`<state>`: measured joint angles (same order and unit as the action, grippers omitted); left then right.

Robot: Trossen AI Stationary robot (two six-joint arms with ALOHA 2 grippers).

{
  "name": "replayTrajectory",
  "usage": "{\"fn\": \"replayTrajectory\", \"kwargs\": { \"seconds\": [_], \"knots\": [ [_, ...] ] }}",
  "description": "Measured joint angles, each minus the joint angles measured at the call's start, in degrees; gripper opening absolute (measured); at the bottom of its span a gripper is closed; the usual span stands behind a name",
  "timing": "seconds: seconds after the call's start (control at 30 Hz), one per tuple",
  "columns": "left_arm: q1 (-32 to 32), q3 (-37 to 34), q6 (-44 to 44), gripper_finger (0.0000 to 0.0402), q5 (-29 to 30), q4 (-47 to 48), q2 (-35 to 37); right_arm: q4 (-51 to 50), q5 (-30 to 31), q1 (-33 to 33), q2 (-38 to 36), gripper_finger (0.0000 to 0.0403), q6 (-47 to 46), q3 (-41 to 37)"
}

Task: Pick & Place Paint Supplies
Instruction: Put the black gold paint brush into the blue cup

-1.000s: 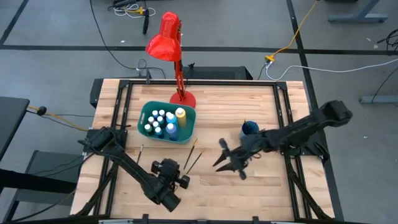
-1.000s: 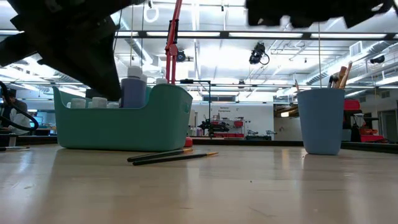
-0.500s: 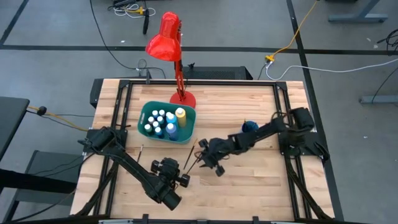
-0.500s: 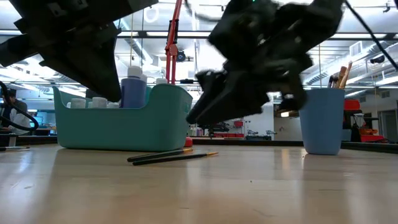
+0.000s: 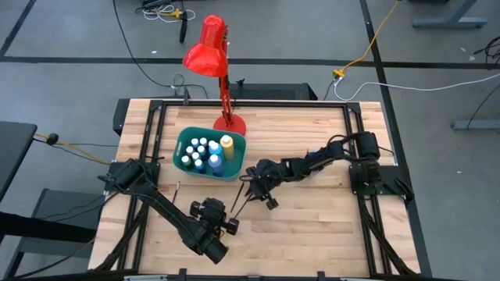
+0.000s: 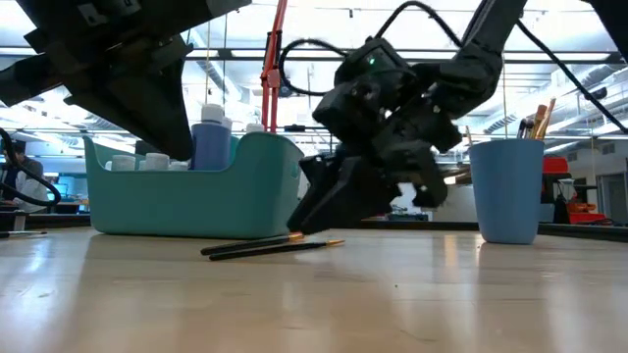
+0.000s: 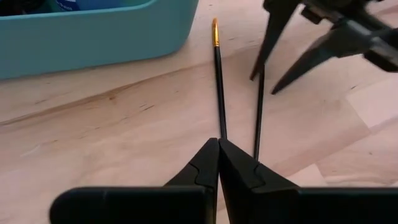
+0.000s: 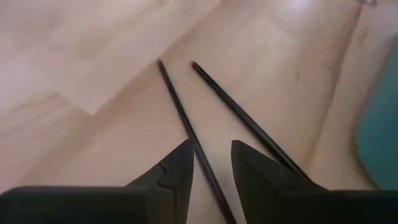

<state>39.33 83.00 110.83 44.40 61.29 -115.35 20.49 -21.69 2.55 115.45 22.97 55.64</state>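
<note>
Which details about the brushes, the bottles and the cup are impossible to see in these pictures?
- Blue cup: hidden under the right arm in the high view.
- Bottles: low view, mostly behind the teal bin wall; their count is unclear.
- Two brushes: whether the right gripper, fingers open, touches one yet.
- Brush bristle ends: cut off at the right wrist view's edge.

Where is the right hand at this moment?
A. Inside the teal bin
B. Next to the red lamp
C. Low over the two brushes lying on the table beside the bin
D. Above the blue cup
C: the right hand is down by the table with its fingers apart over the two brushes, just beside the teal bin.
</note>
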Motion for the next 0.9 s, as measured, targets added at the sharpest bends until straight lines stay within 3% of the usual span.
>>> {"fn": "replayTrajectory", "kwargs": {
  "seconds": [0.17, 0.4, 0.57, 0.7, 0.9],
  "knots": [
    [-0.02, 0.00, -0.11, 0.0018, 0.09, -0.32, 0.00, 0.32, 0.37, -1.03, 2.12, 0.0117, 0.05, -0.02],
    [0.00, 0.00, -0.17, 0.0018, 0.07, -0.50, 0.00, 0.99, -5.78, -2.28, 4.00, 0.0116, 0.65, 0.17],
    [0.00, 0.00, -0.20, 0.0018, 0.03, -0.67, -0.02, 1.38, -5.92, -1.99, 4.07, 0.0112, 3.69, 0.11],
    [0.00, 0.00, -0.20, 0.0018, 0.00, -0.73, -0.02, -0.32, -5.75, -1.56, 4.01, 0.0085, 6.16, 0.17],
    [0.00, 0.00, -0.20, 0.0018, -0.08, -0.76, -0.02, -1.55, -6.03, -1.49, 3.99, 0.0012, 7.26, 0.17]
  ]
}}
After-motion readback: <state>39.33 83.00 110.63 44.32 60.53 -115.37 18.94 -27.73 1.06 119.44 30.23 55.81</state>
